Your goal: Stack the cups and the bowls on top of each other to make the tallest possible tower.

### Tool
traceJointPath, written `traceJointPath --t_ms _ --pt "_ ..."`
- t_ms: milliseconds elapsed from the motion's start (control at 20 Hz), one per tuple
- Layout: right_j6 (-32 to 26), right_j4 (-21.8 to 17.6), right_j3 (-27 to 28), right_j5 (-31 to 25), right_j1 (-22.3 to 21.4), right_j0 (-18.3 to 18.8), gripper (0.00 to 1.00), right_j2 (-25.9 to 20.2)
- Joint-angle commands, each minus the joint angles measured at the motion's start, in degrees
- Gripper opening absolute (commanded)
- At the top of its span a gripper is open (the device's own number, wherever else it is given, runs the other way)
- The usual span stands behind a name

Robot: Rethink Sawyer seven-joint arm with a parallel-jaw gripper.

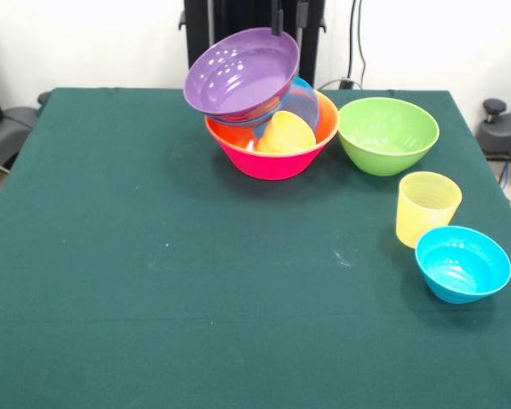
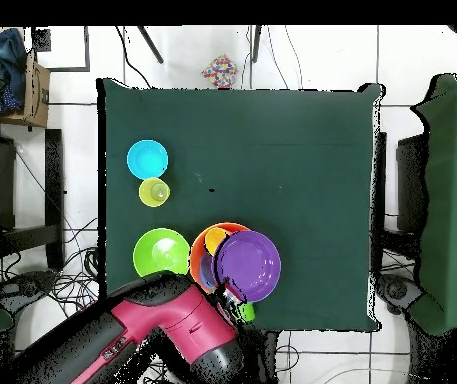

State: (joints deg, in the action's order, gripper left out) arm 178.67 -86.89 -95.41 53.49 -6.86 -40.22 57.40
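Note:
The tower stands at the table's far middle. A big pink bowl is lowest, with an orange bowl in it. A yellow-orange cup and a clear blue bowl lean inside. A wide purple bowl tilts on top, and also shows in the overhead view. My gripper hangs open just above the purple bowl's far rim, with only its dark fingers showing. A green bowl, a ribbed pale yellow cup and a small blue bowl stand apart on the right. The green cup is hidden in the front view.
The dark green table has bare cloth in its left half and front. In the overhead view my red arm reaches over the table's robot-side edge, and a small green patch shows beside the wrist. Cables lie on the floor around.

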Motion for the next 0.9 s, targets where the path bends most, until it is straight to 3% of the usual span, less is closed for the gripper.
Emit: traceJointPath --t_ms 50,500,900 --pt "3.7 0.0 0.4 -4.4 2.2 0.0 1.0 -10.3" --pt "6.8 -2.1 0.9 -2.7 2.8 -0.7 1.0 -9.5" --pt "20.9 -5.2 5.1 1.5 1.6 -2.9 1.0 -5.2"
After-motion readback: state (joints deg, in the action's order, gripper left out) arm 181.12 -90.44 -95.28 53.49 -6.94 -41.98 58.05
